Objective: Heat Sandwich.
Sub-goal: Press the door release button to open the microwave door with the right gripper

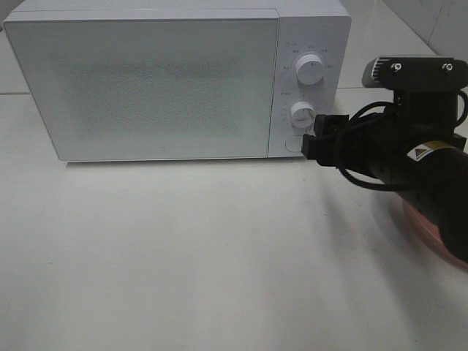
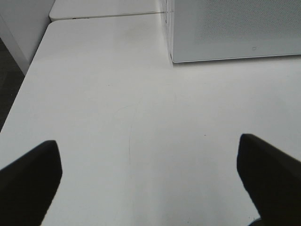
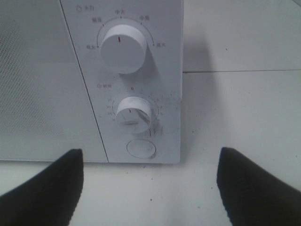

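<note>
Your right gripper, spread and empty, hangs just before the microwave's round button, probably to pop its shut door; your left gripper idles spread nearby.

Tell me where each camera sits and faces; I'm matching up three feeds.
Exterior high: mounted high, looking down at the microwave front and table; the right arm shows at the right.
Left wrist: on the left arm, facing across the table toward the microwave's lower corner; fingertips of the open left gripper show.
Right wrist: on the right arm, facing the control panel; fingertips of the open right gripper show.
Shared: all three see the microwave.
</note>
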Tool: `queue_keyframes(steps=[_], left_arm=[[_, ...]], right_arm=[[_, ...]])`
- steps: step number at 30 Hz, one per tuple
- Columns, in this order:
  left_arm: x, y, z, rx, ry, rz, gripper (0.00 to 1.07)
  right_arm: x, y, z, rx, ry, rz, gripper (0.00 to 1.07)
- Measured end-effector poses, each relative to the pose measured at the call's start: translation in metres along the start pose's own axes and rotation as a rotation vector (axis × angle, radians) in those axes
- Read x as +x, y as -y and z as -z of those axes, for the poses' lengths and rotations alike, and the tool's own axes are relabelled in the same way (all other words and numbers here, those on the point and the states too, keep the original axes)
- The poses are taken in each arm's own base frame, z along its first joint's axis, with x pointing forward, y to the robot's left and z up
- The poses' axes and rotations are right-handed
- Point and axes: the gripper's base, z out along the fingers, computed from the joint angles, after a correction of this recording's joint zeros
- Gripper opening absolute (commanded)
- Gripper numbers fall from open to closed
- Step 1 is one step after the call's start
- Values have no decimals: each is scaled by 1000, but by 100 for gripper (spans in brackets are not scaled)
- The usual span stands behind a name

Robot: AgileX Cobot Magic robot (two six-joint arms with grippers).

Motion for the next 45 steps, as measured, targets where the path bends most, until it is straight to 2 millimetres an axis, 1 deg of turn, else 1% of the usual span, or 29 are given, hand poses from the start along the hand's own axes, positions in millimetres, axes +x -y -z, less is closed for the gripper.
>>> queue_keyframes(steps=[3, 8, 10, 16, 19, 21, 22, 23, 24, 25, 26, 27, 29, 30, 31, 34, 35, 36, 39, 40, 41, 42, 43, 44, 45], left_arm=[[0, 0, 0, 0, 0, 0, 96], [0, 0, 0, 0, 0, 0, 96], [0, 0, 0, 0, 0, 0, 96], [0, 0, 0, 0, 0, 0, 96], [0, 0, 0, 0, 0, 0, 96], [0, 0, 0, 0, 0, 0, 96], [0, 0, 0, 0, 0, 0, 96], [0, 0, 0, 0, 0, 0, 96], [0, 0, 0, 0, 0, 0, 96], [0, 0, 0, 0, 0, 0, 96], [0, 0, 0, 0, 0, 0, 96], [0, 0, 0, 0, 0, 0, 96], [0, 0, 0, 0, 0, 0, 96], [0, 0, 0, 0, 0, 0, 96], [0, 0, 0, 0, 0, 0, 96], [0, 0, 0, 0, 0, 0, 96], [0, 0, 0, 0, 0, 0, 96], [0, 0, 0, 0, 0, 0, 96], [0, 0, 0, 0, 0, 0, 96], [0, 0, 0, 0, 0, 0, 96], [0, 0, 0, 0, 0, 0, 96], [0, 0, 0, 0, 0, 0, 96], [0, 0, 0, 0, 0, 0, 96], [0, 0, 0, 0, 0, 0, 96], [0, 0, 0, 0, 0, 0, 96]], right_arm=[[12, -8, -1, 11, -24, 27, 75], [21, -13, -2, 10, -42, 57, 75], [28, -16, -3, 17, -67, 65, 75], [30, -16, -2, 28, -71, 45, 75], [30, -16, -2, 32, -70, -23, 75], [30, -16, -2, 34, -69, -103, 75], [30, -16, -2, 37, -68, -193, 75], [30, -16, -2, 37, -68, -193, 75], [30, -16, -2, 39, -67, -238, 75], [30, -16, -2, 41, -66, -298, 75], [30, -16, -2, 45, -63, -412, 75], [30, -16, -2, 45, -63, -412, 75], [30, -16, -2, 49, -61, -543, 75], [30, -16, -2, 53, -58, -676, 75], [30, -16, -2, 53, -58, -676, 75], [30, -16, -2, 59, -54, -845, 75], [30, -17, -2, 63, -55, -968, 73], [30, -17, -2, 63, -55, -968, 73], [31, -17, -2, 70, -56, -1129, 71], [31, -17, -2, 73, -54, -1213, 69], [31, -17, -2, 73, -54, -1213, 69], [31, -17, -2, 74, -52, -1248, 68], [31, -17, -2, 75, -51, -1289, 66], [31, -17, -2, 77, -49, -1366, 61], [31, -17, -2, 78, -48, -1399, 59]])
